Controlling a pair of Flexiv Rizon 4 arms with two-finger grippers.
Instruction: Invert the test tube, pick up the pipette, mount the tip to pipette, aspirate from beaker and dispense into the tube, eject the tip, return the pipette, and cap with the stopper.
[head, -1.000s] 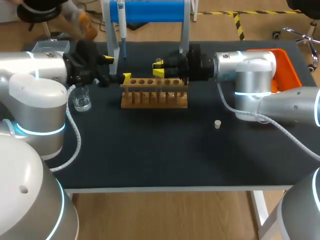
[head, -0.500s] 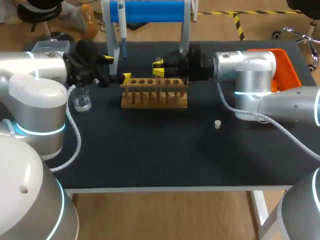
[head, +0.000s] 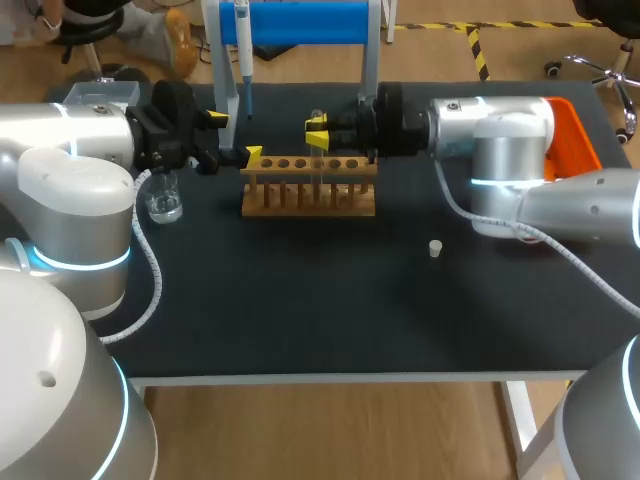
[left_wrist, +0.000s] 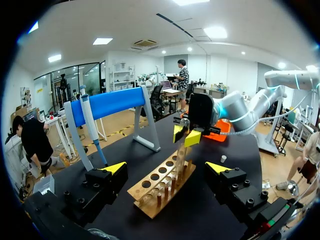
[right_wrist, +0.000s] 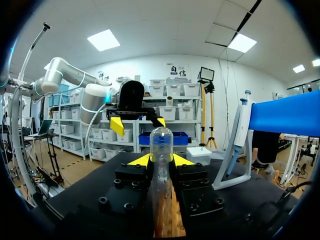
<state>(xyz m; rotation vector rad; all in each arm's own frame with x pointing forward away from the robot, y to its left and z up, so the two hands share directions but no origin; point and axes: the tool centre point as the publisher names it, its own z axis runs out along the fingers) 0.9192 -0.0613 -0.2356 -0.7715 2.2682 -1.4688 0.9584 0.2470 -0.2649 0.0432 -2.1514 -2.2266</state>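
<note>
My right arm comes in from the right, stretched level across the back of the table (head: 330, 310), its wrist turned so the right gripper (head: 317, 135) points sideways toward the middle. Its two fingers are drawn in close and clamp the tube (right_wrist: 161, 142) from both sides. In the right wrist view the glass stands squarely between the yellow tips, with its domed top rising above them.

The tube is upright, long axis vertical. Its rounded closed end is on top, so the mouth faces down. It sits over the wooden rack (head: 308, 188), toward the rack's right half. The left wrist view shows its lower part running down to the top board. I cannot tell whether the end is in a hole or just above one.

My left arm reaches in level from the left, and the left gripper (head: 235, 137) is at the rack's left end. Its fingers are spread wide and hold nothing. From its own camera the rack lies ahead of and between them.

The pipette (head: 243, 45) hangs nearly upright on the blue-barred stand behind the rack. A small glass beaker (head: 164, 197) stands left of the rack, beside my left arm. The white stopper (head: 435, 248) sits alone on the table, well apart to the rack's right front.
</note>
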